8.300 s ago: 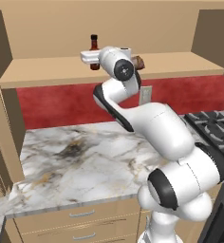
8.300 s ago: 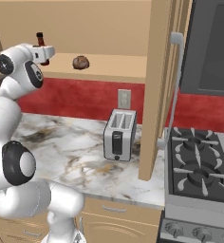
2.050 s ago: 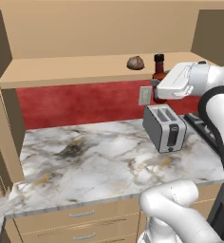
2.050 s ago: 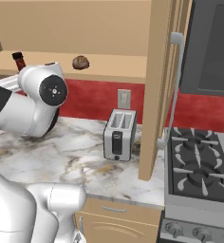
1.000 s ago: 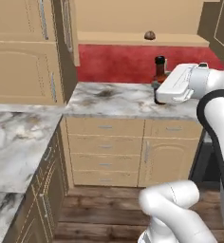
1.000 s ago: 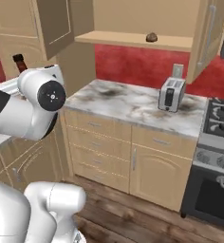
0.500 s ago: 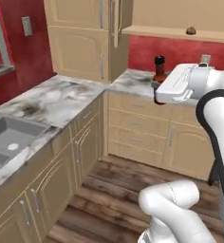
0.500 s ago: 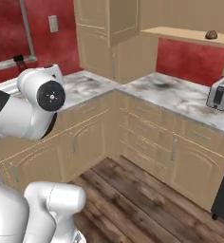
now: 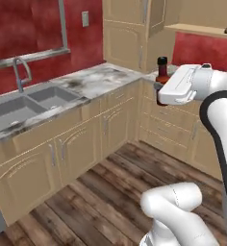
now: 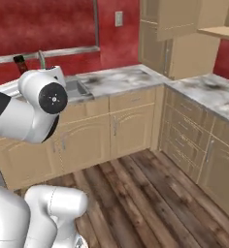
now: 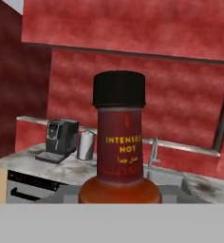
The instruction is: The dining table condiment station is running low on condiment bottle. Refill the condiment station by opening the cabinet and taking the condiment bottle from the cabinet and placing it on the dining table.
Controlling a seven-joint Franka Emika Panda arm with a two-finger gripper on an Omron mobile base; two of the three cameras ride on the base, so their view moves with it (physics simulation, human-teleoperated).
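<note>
1. Left base view: the bottle (image 9: 161, 72) stands upright in front of the hand, neck and black cap rising above the white wrist. Carried upright and close to the body, it is likely steadier while the base drives. The fingers are hidden behind the hand, so the grip cannot be read here. Half a second earlier this view faced the corner cabinets; now the sink (image 9: 24, 103) and tap (image 9: 20, 74) lie at left, so the base has turned, not the furniture.
2. Right base view: the bottle's cap (image 10: 20, 62) peeps over the arm's shoulder. The toaster seen earlier has left the picture, again through the turning.
3. Hand view: the bottle fills the centre, label forward, low between the jaws; it looks clamped, carried in mid-air. A coffee machine (image 11: 59, 136) stands on a far counter (image 11: 33, 163). No table yet; delivery remains.
</note>
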